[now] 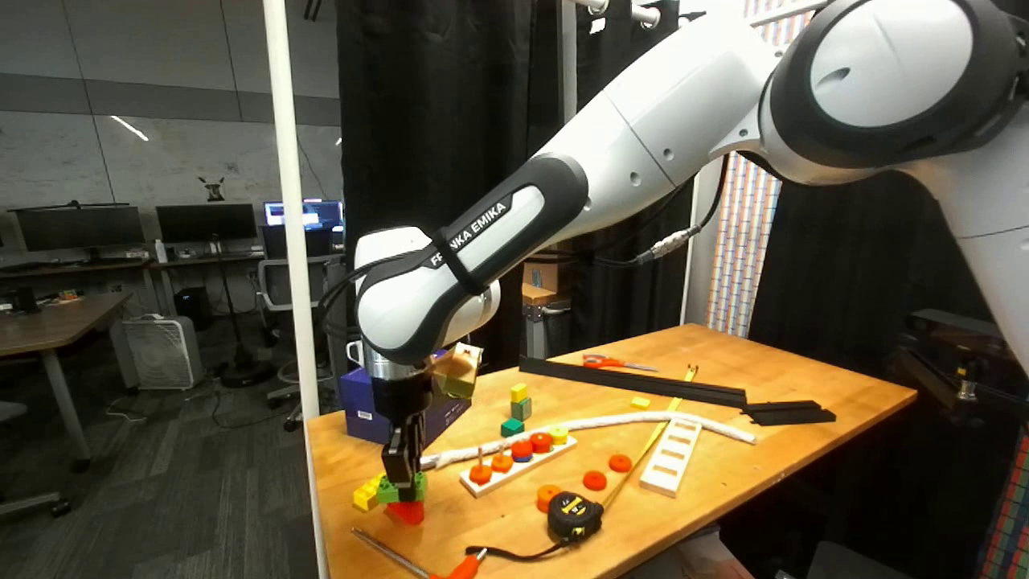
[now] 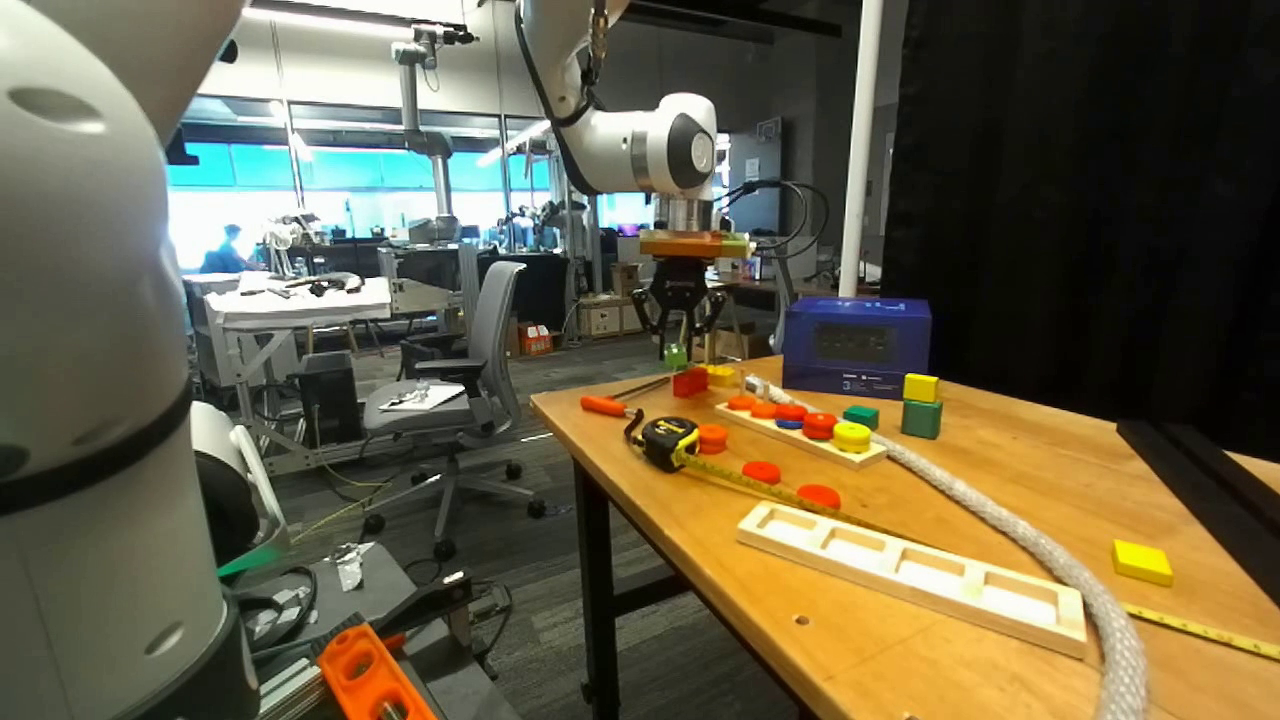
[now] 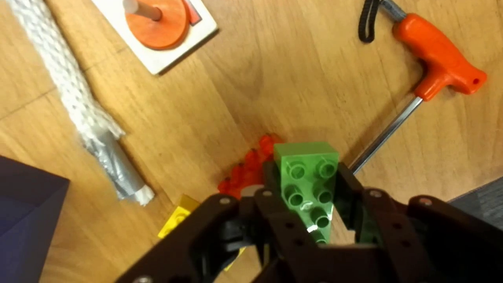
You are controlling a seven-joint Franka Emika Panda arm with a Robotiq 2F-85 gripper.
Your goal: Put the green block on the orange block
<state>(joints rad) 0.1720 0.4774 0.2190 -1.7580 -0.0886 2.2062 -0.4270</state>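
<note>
While gripping the light-green, rectangular, studded plastic block [image 3: 308, 186] by its long sides with the black two-fingered gripper [image 3: 307, 175], raised near the orange-red studded plastic block [image 2: 690, 382] on the tan wooden table [image 3: 220, 106], expect something light, stiff, perhaps slick, best held there.

Found smooth, glossy moulded plastic on the green block [image 3: 308, 188] at lower centre of the wrist view, similar plastic on the blurred orange block [image 3: 250, 169] just left of it, and matt black finish with metal screw heads on the gripper [image 3: 308, 177]. Recorded glossy plastic and bright metal on the orange-handled tool [image 3: 428, 88] at upper right, rough, cloth-like weave on the rope [image 3: 61, 70] at upper left, smooth silvery tape [image 3: 118, 167] on its end, and grained, faintly glossy wood on the table [image 3: 220, 98].
</note>
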